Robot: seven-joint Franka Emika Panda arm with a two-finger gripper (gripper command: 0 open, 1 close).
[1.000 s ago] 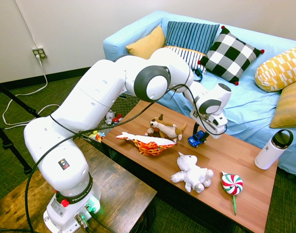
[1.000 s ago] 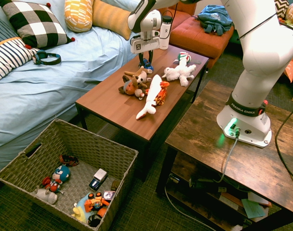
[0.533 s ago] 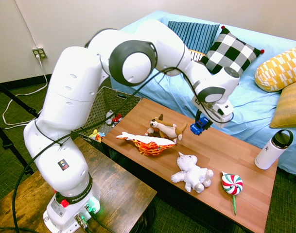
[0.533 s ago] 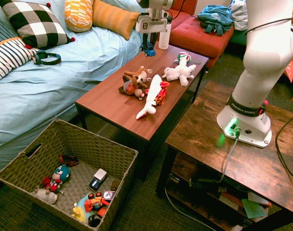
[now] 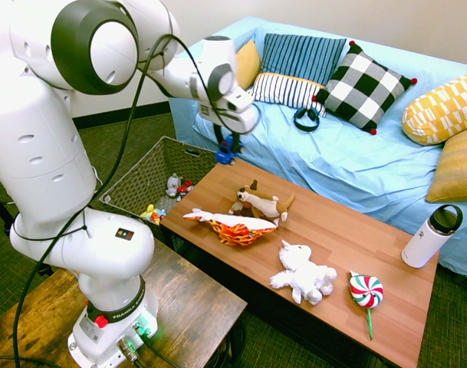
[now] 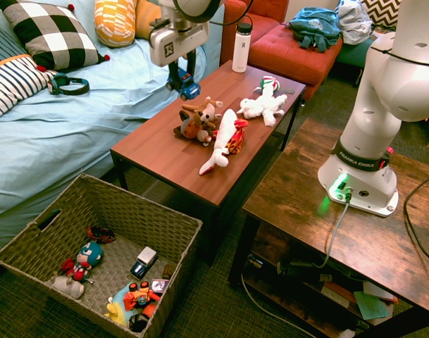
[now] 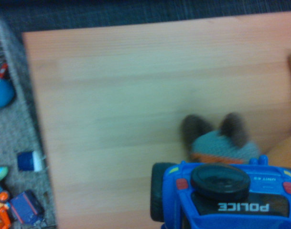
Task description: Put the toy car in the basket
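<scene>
Above the bench (image 6: 147, 149): raised clear of the wood, near the sofa (image 5: 337, 157) side and the basket end; exact spot over or beside the edge hard to judge from these angles.
Gripper (image 6: 182, 79): closed on the toy car (image 6: 190, 88), with black wheels and POLICE lettering showing in the wrist view.
Toy car: held in the air, outside the basket (image 6: 133, 215).
Done: gripped and lifted.
Left: to carry across past the bench end, lower and let go; probably past the halfway mark.
Basket: open-topped, woven, beyond the bench end; roomy enough in the middle for one more.
Inside basket: dark-and-white toy vehicle (image 6: 144, 262), blue round-headed toy (image 6: 90, 253), red-and-white toy (image 6: 75, 270), grey toy (image 6: 67, 286), orange toy vehicle (image 6: 139, 296), perhaps a yellow-and-blue plush (image 6: 120, 307) beneath or beside.
Bench toys: to be left alone; brown plush (image 5: 265, 206), flame-patterned plush (image 5: 237, 229), white plush (image 5: 300, 272), striped lollipop (image 5: 366, 291).
Next: should swing wide of the rim before lowering.
</scene>
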